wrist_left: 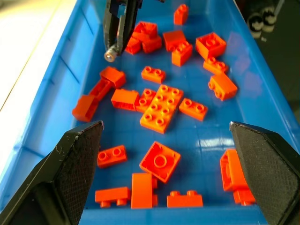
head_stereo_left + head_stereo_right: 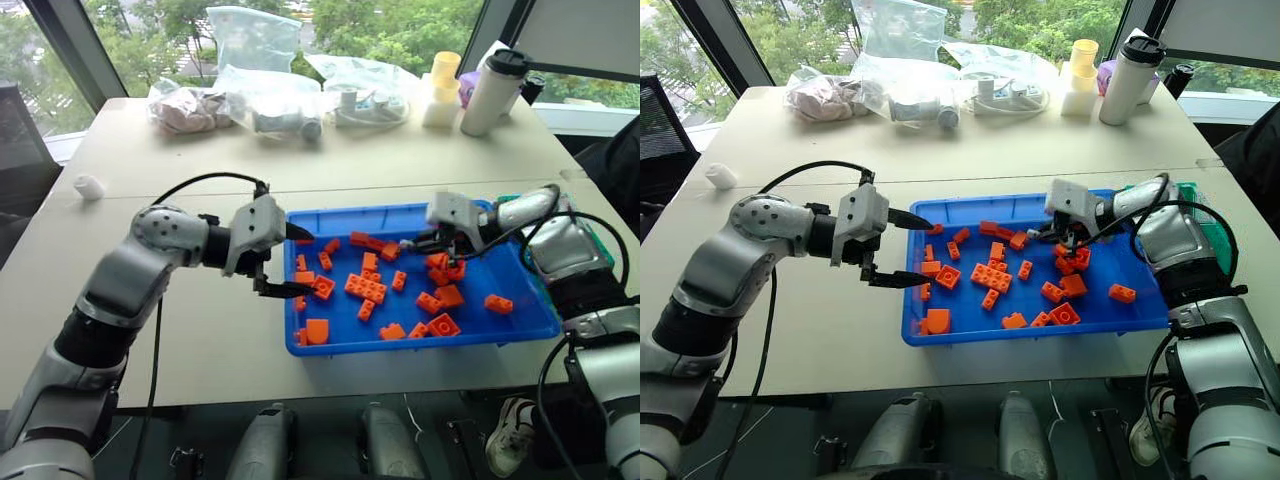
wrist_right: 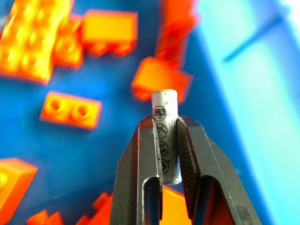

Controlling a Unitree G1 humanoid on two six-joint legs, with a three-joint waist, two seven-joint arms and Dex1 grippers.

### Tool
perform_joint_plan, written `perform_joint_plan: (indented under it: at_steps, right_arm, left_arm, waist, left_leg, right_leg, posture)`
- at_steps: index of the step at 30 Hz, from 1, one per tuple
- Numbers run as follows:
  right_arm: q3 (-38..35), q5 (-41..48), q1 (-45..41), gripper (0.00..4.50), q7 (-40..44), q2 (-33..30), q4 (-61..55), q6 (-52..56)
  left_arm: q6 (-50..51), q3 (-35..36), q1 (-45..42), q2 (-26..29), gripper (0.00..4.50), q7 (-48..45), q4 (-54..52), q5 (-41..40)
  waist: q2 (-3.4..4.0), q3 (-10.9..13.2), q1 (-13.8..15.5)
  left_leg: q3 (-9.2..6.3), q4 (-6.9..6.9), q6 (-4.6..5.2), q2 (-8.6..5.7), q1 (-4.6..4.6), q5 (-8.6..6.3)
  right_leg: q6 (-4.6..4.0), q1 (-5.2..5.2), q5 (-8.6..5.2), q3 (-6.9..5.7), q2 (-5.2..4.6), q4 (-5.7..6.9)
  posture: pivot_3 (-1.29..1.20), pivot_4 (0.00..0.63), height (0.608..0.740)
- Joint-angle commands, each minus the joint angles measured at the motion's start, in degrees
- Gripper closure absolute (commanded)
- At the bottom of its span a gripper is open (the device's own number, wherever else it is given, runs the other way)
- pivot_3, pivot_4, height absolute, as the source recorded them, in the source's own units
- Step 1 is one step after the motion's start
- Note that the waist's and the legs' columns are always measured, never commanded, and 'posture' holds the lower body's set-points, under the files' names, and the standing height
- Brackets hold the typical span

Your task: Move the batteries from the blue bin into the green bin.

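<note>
The blue bin (image 2: 310,350) lies on the table in front of me, scattered with orange bricks (image 2: 366,288). My right gripper (image 2: 412,243) hovers over the bin's far right part, shut on one battery (image 3: 164,101), a thin silver-grey cylinder standing up between its fingers. The battery's round end (image 1: 110,55) also shows in the left wrist view, just above the bricks. My left gripper (image 2: 305,264) is open at the bin's left wall, with nothing between its fingers (image 1: 70,168). The green bin (image 2: 1212,232) sits just right of the blue one, mostly hidden behind my right arm.
Clear plastic bags (image 2: 265,95) with parts lie along the table's far side. A white bottle (image 2: 493,92) and a yellow cup (image 2: 444,85) stand at the far right. A small white object (image 2: 88,186) rests on the left of the table.
</note>
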Motion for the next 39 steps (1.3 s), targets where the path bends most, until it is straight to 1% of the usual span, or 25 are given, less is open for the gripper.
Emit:
perform_joint_plan:
  at_steps: [1, 2, 3, 5, 6, 8, 10, 14, 16, 20, 24, 26, 27, 28, 29, 30, 31, 33, 36, 39]
  right_arm:
    - [-11.27, 5.78, -0.32, 4.45, -7.45, -1.53, -5.46, 8.04]
    - [-13.85, 6.68, 0.13, 4.45, -9.79, -1.64, -6.24, 9.48]
    - [-17.98, 7.29, 0.46, 4.45, -14.55, -1.57, -6.93, 11.28]
    - [-28.45, 8.37, 3.47, 4.45, -23.99, -2.62, -9.54, 17.05]
    - [-32.57, 8.51, 5.93, 4.45, -27.20, -3.24, -11.61, 19.84]
    - [-36.24, 8.46, 10.36, 4.45, -30.39, -4.12, -15.37, 23.12]
    - [-37.95, 8.40, 14.25, 4.45, -32.65, -4.58, -18.31, 25.74]
    - [-38.91, 9.45, 18.31, 4.45, -35.00, -4.67, -20.69, 28.98]
    - [-39.01, 9.95, 18.98, 4.45, -36.14, -4.43, -20.71, 29.76]
    - [-39.13, 11.92, 18.44, 4.45, -37.43, -3.61, -19.43, 30.42]
    - [-37.86, 12.99, 18.40, 4.45, -37.92, -3.29, -18.83, 30.17]
    - [-37.32, 13.24, 18.40, 3.47, -38.29, -3.18, -18.00, 29.80]
    - [-37.12, 13.39, 18.43, 3.07, -38.28, -3.27, -17.65, 29.71]
    - [-36.89, 13.43, 18.50, 2.58, -38.36, -3.46, -17.35, 29.54]
    - [-36.69, 13.44, 18.55, 1.97, -38.44, -3.67, -17.10, 29.32]
    - [-36.55, 13.52, 18.54, 1.56, -38.50, -3.83, -16.93, 29.17]
    - [-36.40, 13.58, 18.37, 1.01, -38.61, -3.99, -16.68, 28.97]
    - [-36.16, 13.80, 17.99, 0.05, -38.65, -4.33, -16.26, 28.52]
    - [-35.83, 14.28, 17.78, 0.05, -37.68, -4.91, -16.38, 27.17]
    - [-36.25, 16.15, 18.31, 0.05, -35.18, -4.98, -18.67, 25.70]
  left_arm:
    - [-1.14, 2.43, -2.01, -2.24, 0.00, 1.15, 2.06, -1.45]
    - [-1.59, 2.49, -2.41, -3.08, 0.00, 1.36, 2.75, -1.44]
    - [-2.15, 2.52, -3.37, -4.70, 0.00, 1.93, 3.98, -1.55]
    - [-5.03, 1.82, -6.20, -8.98, 0.00, 3.25, 8.10, -0.58]
    - [-6.93, 1.14, -7.59, -10.92, 0.00, 3.96, 10.64, 0.67]
    - [-9.04, 0.50, -9.16, -13.25, 0.00, 3.70, 13.73, 1.68]
    - [-10.01, 0.32, -10.35, -15.02, 0.00, 2.62, 15.63, 1.30]
    - [-11.18, 0.78, -11.63, -17.13, 0.00, 1.77, 18.11, 1.04]
    - [-11.24, 1.38, -11.88, -18.02, 0.00, 1.89, 18.67, 0.58]
    - [-10.64, 2.76, -12.20, -19.61, 0.00, 2.87, 19.51, -0.55]
    - [-10.47, 2.52, -11.32, -18.85, 0.00, 2.76, 18.71, 0.05]
    - [-10.09, 2.42, -10.59, -18.40, 0.00, 2.92, 17.82, 0.03]
    - [-9.94, 2.39, -10.37, -18.24, 0.00, 3.03, 17.52, 0.01]
    - [-9.79, 2.38, -10.12, -18.07, 0.00, 3.19, 17.18, -0.01]
    - [-9.61, 2.42, -9.92, -17.96, 0.00, 3.34, 16.89, -0.09]
    - [-9.48, 2.47, -9.75, -17.84, 0.00, 3.49, 16.62, -0.13]
    - [-9.39, 2.52, -9.64, -17.73, 0.00, 3.60, 16.46, -0.13]
    - [-9.13, 2.65, -9.45, -17.48, 0.00, 3.69, 16.11, -0.14]
    - [-8.70, 2.85, -9.17, -16.60, 0.00, 3.75, 15.43, -0.16]
    - [-7.96, 3.61, -8.44, -14.56, 0.00, 3.66, 14.05, -0.53]
  waist:
    - [0.00, 0.00, 0.00]
    - [0.00, 0.00, -0.05]
    - [0.00, 0.00, -0.04]
    - [0.00, 0.00, 0.65]
    - [0.00, 0.00, 1.35]
    - [0.00, -0.01, 1.80]
    - [0.03, -0.02, 1.37]
    - [0.06, -0.04, 0.05]
    - [0.07, -0.04, -0.49]
    - [0.08, -0.05, -0.46]
    - [0.08, -0.05, -0.24]
    - [0.08, -0.05, -0.16]
    - [0.08, -0.05, -0.15]
    - [0.08, -0.05, -0.15]
    - [0.08, -0.05, -0.15]
    - [0.08, -0.05, -0.15]
    - [0.08, -0.05, -0.16]
    - [0.08, -0.05, -0.18]
    - [0.08, -0.05, -0.22]
    - [0.08, -0.05, -0.24]
  left_leg:
    - [-0.01, 0.01, 0.00, 0.00, 0.00, 0.00]
    - [-0.01, 0.00, 0.00, 0.00, 0.00, 0.00]
    - [-0.01, 0.00, 0.00, 0.00, 0.00, 0.00]
    - [-0.02, 0.00, 0.00, -0.02, -0.02, 0.00]
    - [-0.01, 0.05, 0.00, -0.03, -0.06, -0.01]
    - [-0.07, 0.12, 0.01, -0.10, -0.13, -0.01]
    - [0.02, 0.13, 0.02, -0.14, -0.14, -0.02]
    - [0.15, 0.14, 0.14, -0.10, -0.08, -0.08]
    - [0.14, 0.13, 0.17, -0.05, -0.03, -0.09]
    - [0.14, 0.12, 0.19, -0.02, -0.01, -0.11]
    - [0.14, 0.13, 0.19, -0.03, -0.01, -0.11]
    - [0.14, 0.15, 0.19, -0.04, -0.02, -0.11]
    - [0.13, 0.16, 0.19, -0.04, -0.02, -0.11]
    - [0.13, 0.16, 0.20, -0.04, -0.02, -0.11]
    - [0.12, 0.17, 0.20, -0.04, -0.02, -0.11]
    - [0.12, 0.17, 0.20, -0.04, -0.02, -0.11]
    - [0.12, 0.17, 0.20, -0.04, -0.02, -0.11]
    - [0.12, 0.17, 0.20, -0.04, -0.02, -0.11]
    - [0.12, 0.17, 0.20, -0.04, -0.02, -0.11]
    - [0.12, 0.17, 0.20, -0.04, -0.01, -0.11]
  right_leg:
    - [0.00, 0.01, 0.00, -0.02, 0.00, 0.00]
    - [0.00, 0.01, 0.00, -0.02, 0.00, 0.00]
    - [0.00, 0.01, 0.00, -0.02, 0.00, 0.00]
    - [0.00, 0.01, 0.00, -0.03, -0.03, 0.01]
    - [0.00, 0.00, 0.00, -0.04, -0.03, 0.00]
    - [0.00, 0.03, 0.00, -0.06, -0.09, -0.02]
    - [0.00, 0.02, 0.00, -0.02, -0.13, -0.06]
    - [0.02, 0.01, 0.01, 0.06, -0.10, 0.02]
    - [0.02, 0.01, 0.01, 0.08, -0.05, 0.08]
    - [0.02, 0.01, 0.01, 0.10, -0.01, 0.08]
    - [0.02, 0.02, 0.01, 0.10, -0.03, 0.08]
    - [0.02, 0.03, 0.01, 0.11, -0.03, 0.07]
    - [0.02, 0.04, 0.01, 0.10, -0.03, 0.07]
    - [0.02, 0.06, 0.01, 0.10, -0.04, 0.06]
    - [0.02, 0.06, 0.01, 0.10, -0.04, 0.06]
    - [0.02, 0.06, 0.01, 0.10, -0.04, 0.06]
    - [0.03, 0.06, 0.01, 0.10, -0.04, 0.06]
    - [0.02, 0.06, 0.01, 0.10, -0.03, 0.06]
    - [0.03, 0.06, 0.01, 0.10, -0.03, 0.06]
    - [0.03, 0.06, 0.01, 0.10, -0.02, 0.06]
  posture:
    - [0.00, 0.150, 0.740]
    - [0.00, 0.150, 0.740]
    - [0.00, 0.150, 0.740]
    - [0.00, 0.150, 0.740]
    - [0.00, 0.150, 0.740]
    - [0.00, 0.150, 0.740]
    - [0.00, 0.150, 0.740]
    - [0.00, 0.150, 0.740]
    - [0.00, 0.150, 0.740]
    - [0.00, 0.150, 0.740]
    - [0.00, 0.150, 0.740]
    - [0.00, 0.150, 0.740]
    - [0.00, 0.150, 0.740]
    - [0.00, 0.150, 0.740]
    - [0.00, 0.150, 0.740]
    - [0.00, 0.150, 0.740]
    - [0.00, 0.150, 0.740]
    - [0.00, 0.150, 0.740]
    - [0.00, 0.150, 0.740]
    - [0.00, 0.150, 0.740]
